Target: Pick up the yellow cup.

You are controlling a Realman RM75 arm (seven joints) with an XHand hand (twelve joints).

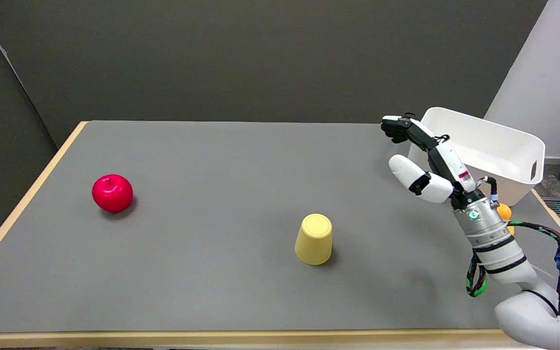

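The right hand is raised above the table's right side, released and holding nothing: its fingers reach up and to the left, and the thumb juts out apart from them below. It touches nothing on the table. Its wrist and white arm run down to the picture's lower right, with black and green cables looped beside them.

The table is grey with a light wooden edge. At its far right corner stands a white bin, just behind the hand as seen from here; whether they touch cannot be told. The cup is yellow and stands upside down, its base facing up, near the middle of the table toward the near edge, well apart from the hand, to its left and lower in the picture. The grey surface between hand and cup is bare. A red apple sits upright far off on the left side, well apart from the cup. A small orange thing shows partly behind the wrist, beside the bin; what it is cannot be told.
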